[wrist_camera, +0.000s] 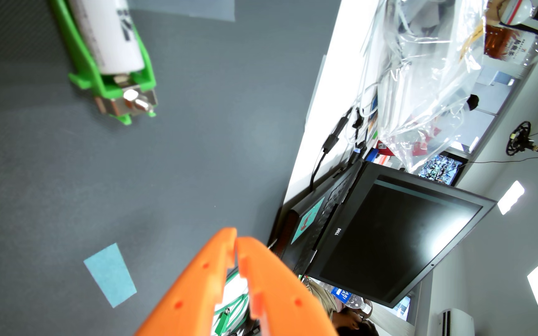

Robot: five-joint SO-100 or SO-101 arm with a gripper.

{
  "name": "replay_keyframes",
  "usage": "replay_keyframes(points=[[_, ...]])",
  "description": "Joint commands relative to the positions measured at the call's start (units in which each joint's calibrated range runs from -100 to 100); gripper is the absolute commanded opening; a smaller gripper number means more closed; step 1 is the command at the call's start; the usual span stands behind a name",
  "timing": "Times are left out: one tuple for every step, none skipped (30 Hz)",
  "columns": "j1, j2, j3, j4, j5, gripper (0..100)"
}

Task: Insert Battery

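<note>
Battery [109, 35] sits at eleven o'clock, already lying in the green holder [115, 85], well apart from the gripper [236, 240] at six, whose orange fingers [196, 274] are clenched on nothing. Best move, I'd judge: confirm it's seated. Its top end is cut off by the frame; the laptop [390, 239] sits beyond.

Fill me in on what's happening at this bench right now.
A small robot arm is working a battery-insertion job. In the wrist view, the white cylindrical battery already lies in the green holder on the grey mat, near the holder's metal end contact. The orange gripper is away from the holder, its fingers closed tip to tip with nothing between them. A blue paper slip lies nearby, and an open Dell laptop sits off the mat.
</note>
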Motion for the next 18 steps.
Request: replay_keyframes(points=[[0.1, -1.2, 0.8, 0.0, 0.2, 2], [0.1, -1.6, 1.3, -0.1, 0.2, 2], [0.1, -2.1, 1.7, -0.2, 0.2, 2], [0.2, -2.7, 2.0, -0.1, 0.2, 2], [0.2, -3.3, 2.6, -0.1, 0.2, 2], [0.2, -4.0, 3.2, -0.1, 0.2, 2], [0.2, -4.6, 3.6, -0.1, 0.2, 2], [0.2, -5.3, 4.2, -0.1, 0.2, 2], [0.2, -5.9, 4.3, -0.1, 0.2, 2], [0.2, -6.1, 4.4, -0.1, 0.2, 2], [0.2, -6.2, 4.4, 0.0, 0.2, 2], [0.2, -6.3, 4.4, 0.0, 0.2, 2], [0.2, -6.3, 4.4, 0.0, 0.2, 2], [0.2, -6.3, 4.4, 0.0, 0.2, 2], [0.2, -6.6, 4.4, 0.0, 0.2, 2], [0.2, -6.6, 4.4, 0.0, 0.2, 2], [0.1, -6.6, 4.4, 0.0, 0.2, 2], [0.1, -6.7, 4.4, 0.0, 0.2, 2]])
